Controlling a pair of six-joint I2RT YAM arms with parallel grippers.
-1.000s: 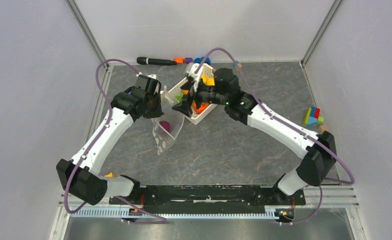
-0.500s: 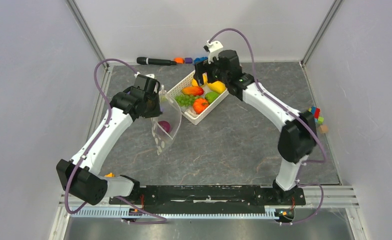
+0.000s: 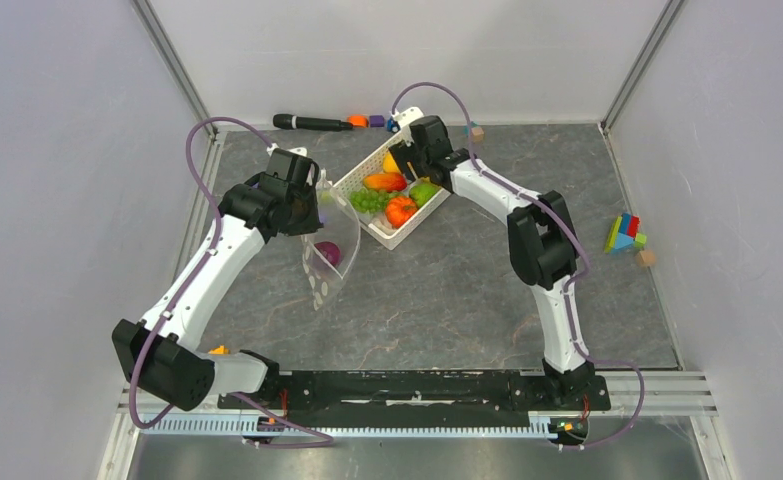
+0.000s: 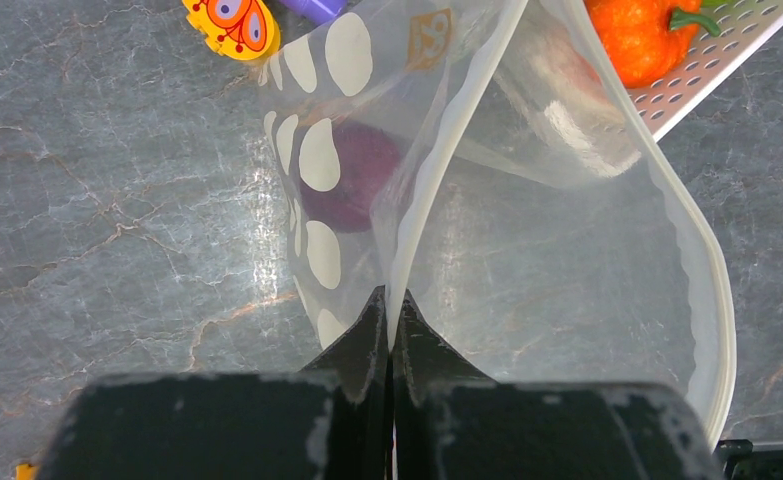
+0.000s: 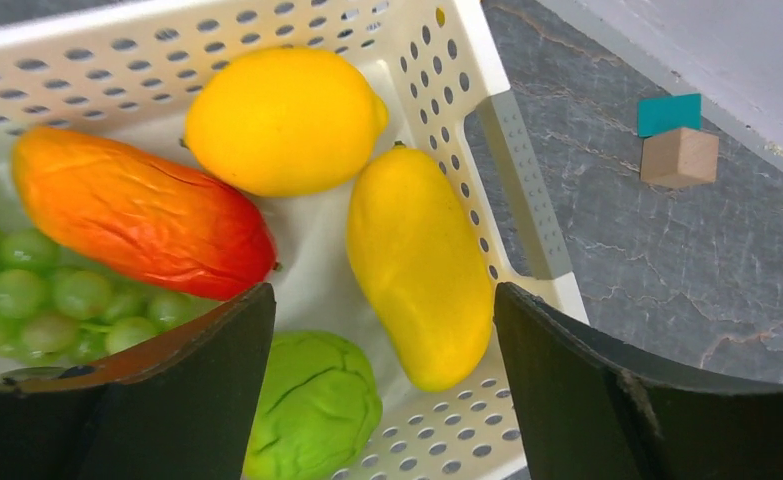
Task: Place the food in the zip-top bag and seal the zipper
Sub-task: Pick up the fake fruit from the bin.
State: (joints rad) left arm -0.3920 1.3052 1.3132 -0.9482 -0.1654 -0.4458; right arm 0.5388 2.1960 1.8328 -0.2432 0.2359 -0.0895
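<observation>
The zip-top bag [image 3: 329, 262], clear with white dots, hangs open from my left gripper [image 3: 314, 203]. In the left wrist view that gripper [image 4: 389, 300] is shut on the bag's mouth edge, where the zipper [image 4: 715, 290] runs. A purple food piece [image 4: 345, 180] lies inside the bag. The white basket [image 3: 397, 240] holds a yellow lemon [image 5: 282, 120], a long yellow piece [image 5: 417, 265], an orange-red piece [image 5: 137, 215], green grapes [image 5: 47, 300], a green leafy piece [image 5: 312, 405] and an orange pumpkin [image 3: 400, 210]. My right gripper [image 5: 382, 300] is open and empty, just above the long yellow piece at the basket's far end.
A black microphone [image 3: 312, 122] and small coloured toys [image 3: 375, 121] lie along the back wall. A wooden cube [image 5: 679, 157] and a teal block [image 5: 669, 113] sit right of the basket. Coloured blocks [image 3: 624, 233] lie at the far right. A butterfly toy [image 4: 232, 20] lies beside the bag.
My right arm has pulled back from the basket's middle to its far end, its elbow swinging left. The gripper is still open. My left arm and the bag have not moved.
</observation>
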